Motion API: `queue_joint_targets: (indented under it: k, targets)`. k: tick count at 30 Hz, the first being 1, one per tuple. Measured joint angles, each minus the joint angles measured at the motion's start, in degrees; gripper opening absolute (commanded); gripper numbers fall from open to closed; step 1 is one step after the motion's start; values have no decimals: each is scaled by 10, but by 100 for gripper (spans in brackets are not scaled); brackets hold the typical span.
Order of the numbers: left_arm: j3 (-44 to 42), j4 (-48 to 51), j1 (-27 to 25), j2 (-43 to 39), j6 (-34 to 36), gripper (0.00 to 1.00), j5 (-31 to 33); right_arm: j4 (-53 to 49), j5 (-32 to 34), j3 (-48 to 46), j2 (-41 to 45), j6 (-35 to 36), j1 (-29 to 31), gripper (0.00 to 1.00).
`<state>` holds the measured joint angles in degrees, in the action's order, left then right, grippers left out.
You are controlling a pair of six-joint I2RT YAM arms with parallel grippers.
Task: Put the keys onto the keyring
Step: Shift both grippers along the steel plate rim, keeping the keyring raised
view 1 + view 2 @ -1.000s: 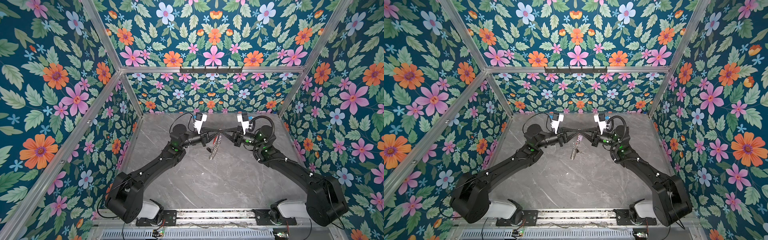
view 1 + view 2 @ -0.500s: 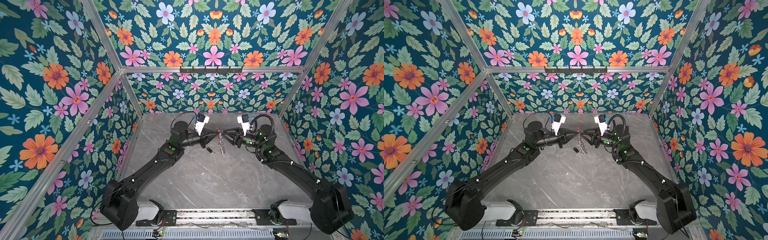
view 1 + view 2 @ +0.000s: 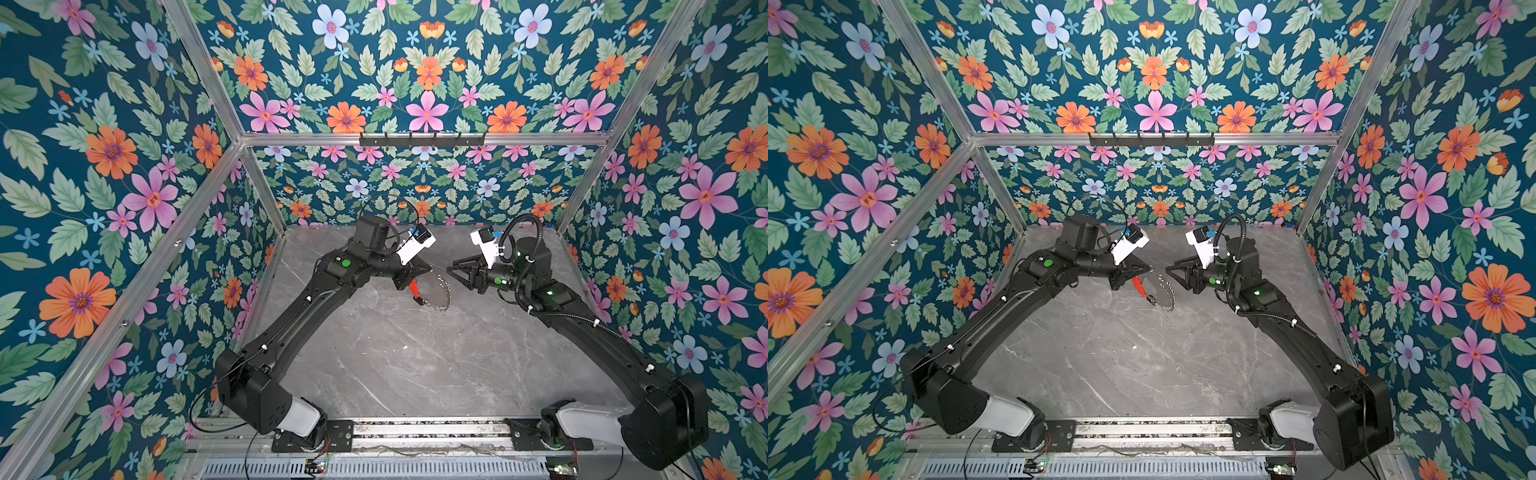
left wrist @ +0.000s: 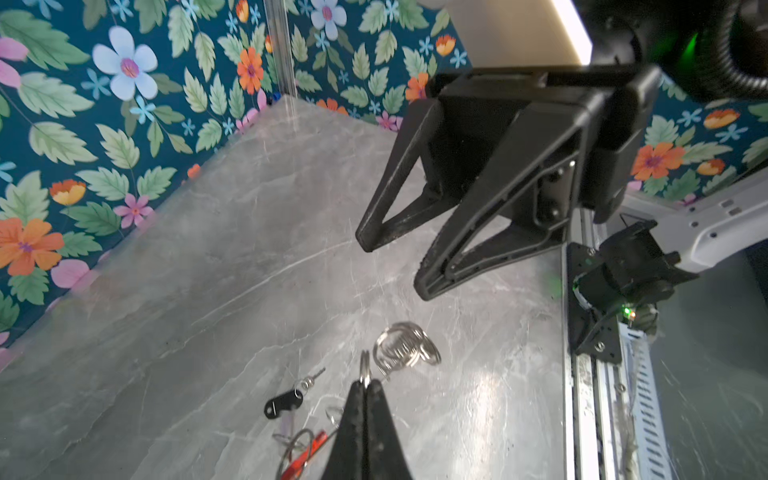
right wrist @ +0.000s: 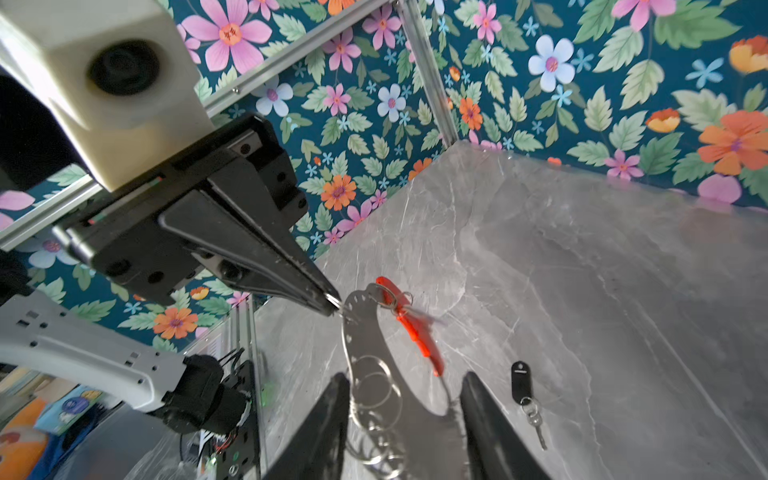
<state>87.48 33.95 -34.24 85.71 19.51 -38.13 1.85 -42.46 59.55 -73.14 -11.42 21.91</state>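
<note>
Keyring (image 5: 417,332) pinched in closed left gripper (image 5: 330,305), hung above the table (image 5: 623,291).
Right gripper (image 4: 395,268) is seen with jaws apart, nothing held, near the silver rings (image 5: 374,395); black key (image 5: 519,380) is laid on the table, off the keyring.

Shiny metal keyring (image 5: 413,328) (red plastic section)

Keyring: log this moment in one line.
left pincer shut on keyring | right pincer open, apart | black key loose on table
</note>
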Motion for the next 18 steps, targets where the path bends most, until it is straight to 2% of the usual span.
queue_joint_targets:
  k: [6,18]
  targets:
    - [36,73,0,14,39,0,-5,-20,-26,5,-12,13,25,28]
    - [36,96,-4,11,46,0,-26,-15,-39,13,-29,25,45,26]
